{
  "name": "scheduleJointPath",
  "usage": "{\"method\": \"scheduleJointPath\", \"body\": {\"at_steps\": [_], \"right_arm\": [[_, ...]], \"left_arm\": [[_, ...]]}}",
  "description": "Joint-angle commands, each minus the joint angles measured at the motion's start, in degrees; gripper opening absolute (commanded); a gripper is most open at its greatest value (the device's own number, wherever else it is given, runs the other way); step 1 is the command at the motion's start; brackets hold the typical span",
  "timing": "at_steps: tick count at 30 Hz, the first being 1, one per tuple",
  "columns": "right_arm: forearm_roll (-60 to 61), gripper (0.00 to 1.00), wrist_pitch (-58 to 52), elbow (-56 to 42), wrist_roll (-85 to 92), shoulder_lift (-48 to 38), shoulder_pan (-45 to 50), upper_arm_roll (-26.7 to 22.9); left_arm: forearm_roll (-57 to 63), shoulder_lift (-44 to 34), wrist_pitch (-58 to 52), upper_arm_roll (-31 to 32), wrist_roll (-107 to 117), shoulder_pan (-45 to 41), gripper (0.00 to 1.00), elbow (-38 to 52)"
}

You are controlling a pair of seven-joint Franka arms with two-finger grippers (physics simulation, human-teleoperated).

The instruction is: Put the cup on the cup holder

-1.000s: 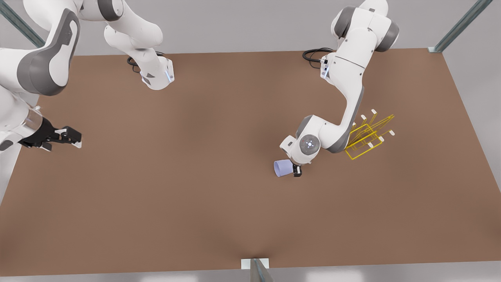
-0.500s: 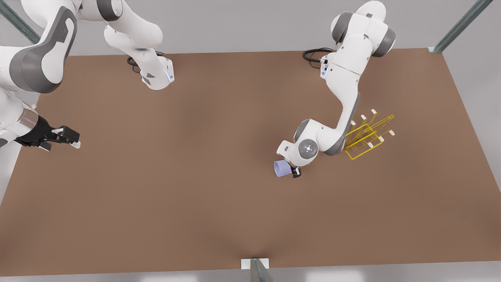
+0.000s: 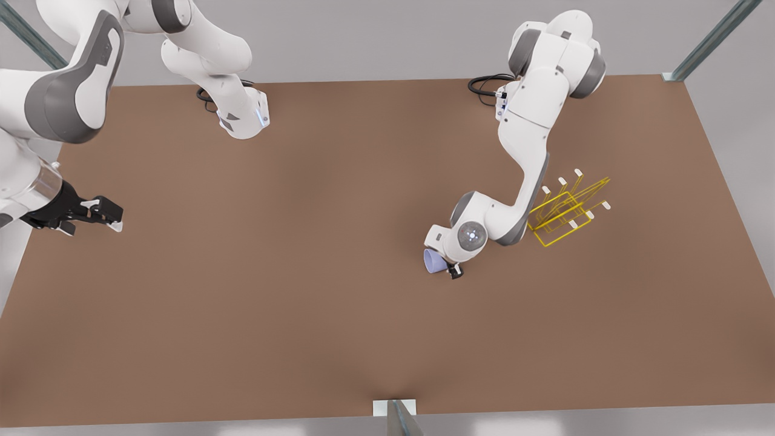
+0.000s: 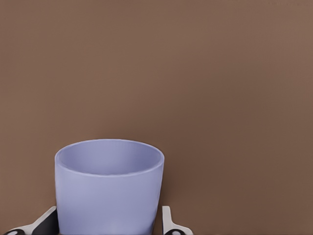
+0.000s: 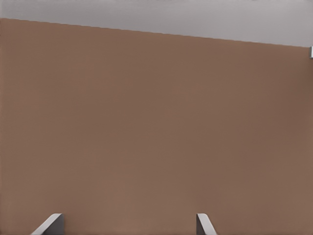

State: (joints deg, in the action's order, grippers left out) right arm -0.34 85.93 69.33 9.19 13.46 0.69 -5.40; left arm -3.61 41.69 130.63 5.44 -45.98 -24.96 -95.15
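Front view is showing one plain brown desk spanning the scene, with grey walls behind it and metal frame struts at its far corners and near edge. Two white arms are standing on the far edge. One lavender-blue cup is lying tilted near the desk's middle, toward the front view's right, and the left claw is sitting around its base, fingers either side; whether they are pressing the wall I cannot tell. In the left wrist view the cup is showing its open rim between two finger tips. One yellow wire cup holder is standing beside that arm, apart from the cup. The right claw is waiting by the desk's edge at the front view's left, fingers spread wide.
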Motion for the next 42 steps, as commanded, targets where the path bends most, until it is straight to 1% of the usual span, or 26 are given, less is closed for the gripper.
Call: {"method": "scheduleJointPath", "body": {"at_steps": [1, 6, 7, 8, 10, 17, 20, 21, 24, 25, 26, 28, 29, 30, 33, 34, 36, 37, 39, 42], "right_arm": [[0.3, 1.00, 0.2, -0.1, -0.4, 0.0, 0.6, 0.0], [0.3, 1.00, 0.6, -0.2, -0.3, -0.2, 0.4, 0.0], [1.0, 1.00, 0.1, -0.5, -0.3, -0.4, 0.7, 0.3], [1.0, 1.00, 0.1, -0.4, -0.4, -0.2, 1.6, 1.1], [1.0, 1.00, 0.6, -0.4, -0.3, 0.2, 1.4, 1.0], [0.8, 1.00, 0.7, -0.3, -0.3, 0.2, 1.4, 0.9], [0.8, 1.00, 0.8, -0.3, -0.3, 0.2, 1.4, 0.9], [0.8, 1.00, 0.7, -0.3, -0.3, 0.2, 1.5, 1.0], [0.8, 1.00, 0.8, -0.3, -0.3, 0.2, 1.5, 0.9], [0.8, 1.00, 0.8, -0.3, -0.3, 0.2, 1.5, 0.9], [0.8, 1.00, 0.8, -0.3, -0.3, 0.2, 1.5, 0.9], [0.8, 1.00, 0.8, -0.3, -0.3, 0.2, 1.5, 0.9], [0.8, 1.00, 0.8, -0.3, -0.3, 0.2, 1.5, 0.9], [0.8, 1.00, 0.8, -0.3, -0.3, 0.2, 1.5, 1.0], [0.8, 1.00, 0.8, -0.3, -0.3, 0.2, 1.5, 1.0], [0.8, 1.00, 0.8, -0.3, -0.3, 0.2, 1.5, 1.0], [0.8, 1.00, 0.8, -0.3, -0.3, 0.2, 1.5, 1.0], [0.8, 1.00, 0.8, -0.3, -0.3, 0.2, 1.5, 1.0], [0.8, 1.00, 0.8, -0.3, -0.3, 0.2, 1.5, 1.0], [0.9, 1.00, 0.8, -0.3, -0.3, 0.2, 1.6, 1.0]], "left_arm": [[0.1, 0.3, 0.5, 0.0, 3.4, 0.0, 1.00, 0.1], [-0.1, 0.9, 0.5, 0.0, 3.4, 0.0, 1.00, 0.4], [-0.1, 0.9, 0.5, 0.0, 3.6, 0.0, 0.97, 0.4], [-0.1, 0.9, 0.5, 0.0, 3.6, 0.0, 0.95, 0.4], [-0.1, 0.9, 0.3, 0.0, 3.7, 0.0, 0.92, 0.4], [-0.2, 0.9, 0.2, 0.0, 3.8, 0.0, 0.88, 0.5], [-0.2, 0.9, -0.1, 0.0, 3.8, 0.0, 0.85, 1.3], [-0.2, 0.9, -0.2, 0.0, 3.8, 0.0, 0.82, 1.8], [0.0, 0.5, -2.3, 0.0, 3.7, 0.0, 0.82, 3.0], [0.1, 0.2, -2.3, 0.0, 3.7, 0.0, 0.81, 3.0], [0.4, -0.4, -4.8, -0.1, 3.6, 0.0, 0.80, 4.0], [0.8, -2.8, -8.3, -0.6, 3.4, 0.1, 0.81, 4.7], [0.8, -4.0, -9.2, -1.9, 3.7, 0.0, 0.83, 5.1], [0.9, -4.5, -12.7, -4.4, 3.8, 0.0, 0.84, 8.0], [8.5, -8.1, -17.7, -6.9, 6.2, 0.0, 0.84, 11.0], [11.1, -8.8, -19.6, -6.9, 9.0, -0.1, 0.83, 12.1], [11.8, -10.8, -22.4, -6.9, 10.0, -0.1, 0.83, 12.5], [15.3, -11.7, -24.5, -6.9, 10.0, -0.1, 0.83, 13.8], [21.3, -11.5, -30.3, -6.4, 10.6, -0.8, 0.83, 17.1], [28.0, -11.4, -33.9, -6.3, 10.6, -1.5, 0.79, 19.7]]}}
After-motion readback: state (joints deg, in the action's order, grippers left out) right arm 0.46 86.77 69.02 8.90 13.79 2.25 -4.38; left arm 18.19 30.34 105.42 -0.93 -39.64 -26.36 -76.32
